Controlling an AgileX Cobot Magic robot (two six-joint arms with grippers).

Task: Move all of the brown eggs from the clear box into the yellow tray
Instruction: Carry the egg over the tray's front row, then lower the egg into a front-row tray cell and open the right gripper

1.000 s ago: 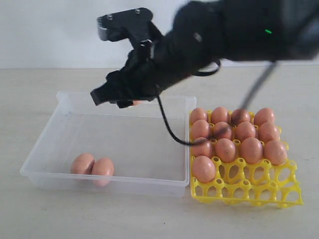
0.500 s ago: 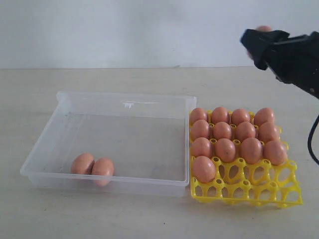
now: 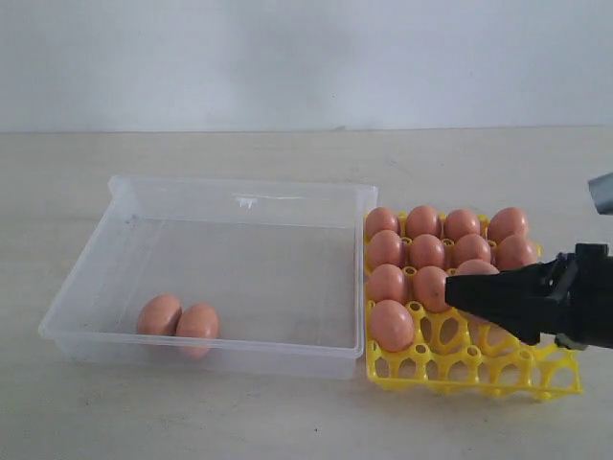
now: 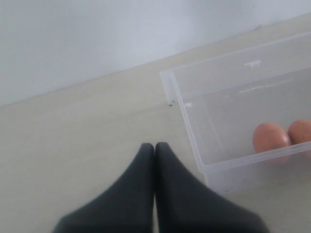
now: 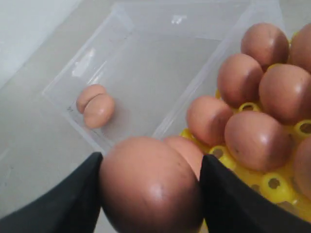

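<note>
1. Two brown eggs [image 3: 178, 319] lie in the clear box [image 3: 239, 188]. They touch each other against its near wall, toward the left corner.
2. One held egg [image 5: 150, 187] sits in the right gripper [image 3: 456, 292]. The fingers are spread wide and press its two sides, over the near right part of the yellow tray [image 3: 460, 370].
3. The tray stands just right of the box, against its wall. Eleven eggs sit plainly in it: four in the far row, four in the next, two in the third, and one at the left end of the fourth row.
4. A twelfth egg top shows above the right gripper; I cannot tell whether it is seated or is the held one.
5. The right gripper reaches in from the right and hides the right side of the third and fourth rows.
6. The left gripper [image 4: 154, 145] has its fingers pressed together with nothing between them. It hangs over the bare table [image 3: 239, 412] just outside a corner of the box.
</note>
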